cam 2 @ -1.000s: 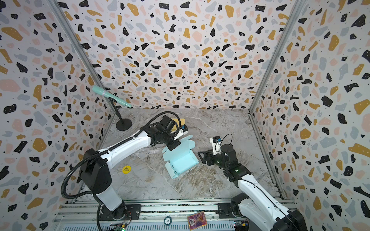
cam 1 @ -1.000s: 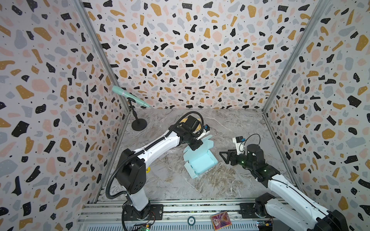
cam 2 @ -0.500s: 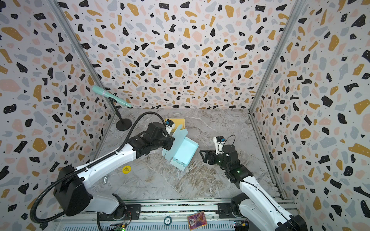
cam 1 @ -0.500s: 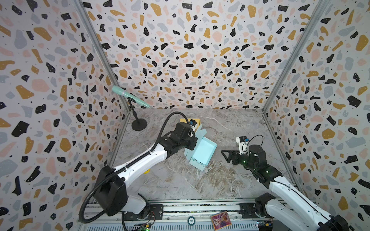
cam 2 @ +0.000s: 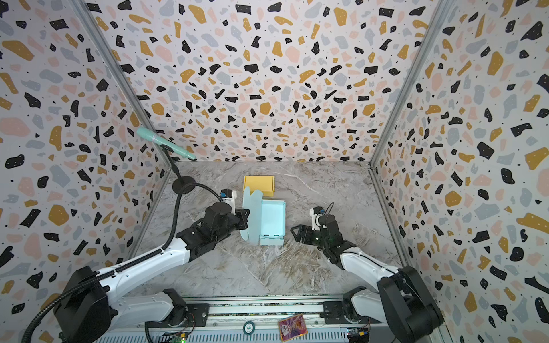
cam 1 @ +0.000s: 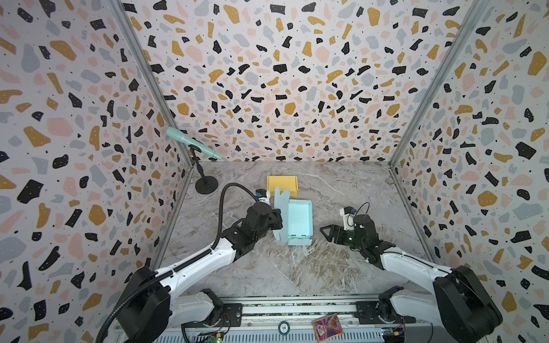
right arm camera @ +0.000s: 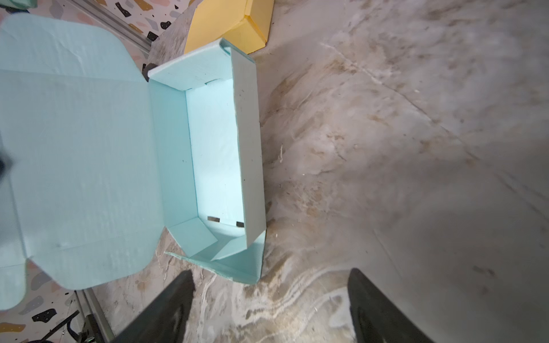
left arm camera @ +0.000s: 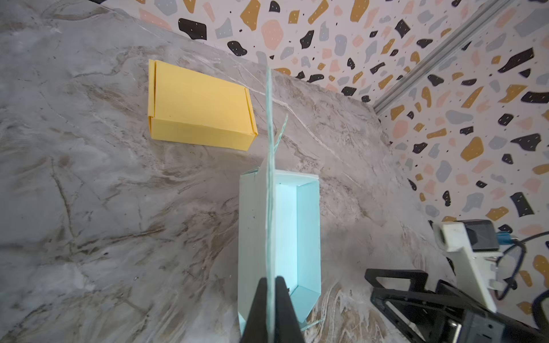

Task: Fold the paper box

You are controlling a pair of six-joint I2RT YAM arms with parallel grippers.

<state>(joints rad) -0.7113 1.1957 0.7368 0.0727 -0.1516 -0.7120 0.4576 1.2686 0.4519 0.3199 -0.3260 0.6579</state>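
Note:
The light blue paper box (cam 1: 300, 218) (cam 2: 272, 220) rests on the marble table mid-scene, its tray open upward. Its lid (cam 1: 281, 212) (cam 2: 251, 211) stands upright along the left side. My left gripper (cam 1: 278, 220) (cam 2: 245, 218) (left arm camera: 271, 282) is shut on that lid's edge (left arm camera: 269, 178). The box's near end flap (cam 1: 300, 240) lies unfolded on the table. My right gripper (cam 1: 326, 233) (cam 2: 297, 233) (right arm camera: 271, 274) is open and empty, just right of the box's near end (right arm camera: 237, 267), apart from it. The right wrist view shows the tray's inside (right arm camera: 214, 148) and the lid's face (right arm camera: 77, 163).
A closed yellow box (cam 1: 282, 184) (cam 2: 259, 184) (left arm camera: 199, 107) (right arm camera: 231, 23) lies just behind the blue one. A teal microphone (cam 1: 193, 147) on a black stand (cam 1: 207, 184) occupies the back left corner. A small card (cam 1: 327, 328) sits on the front rail. Patterned walls enclose three sides.
My left gripper has turned the blue box from a slanted pose to square with the table, a little farther back, the lid now upright. The right gripper has barely shifted.

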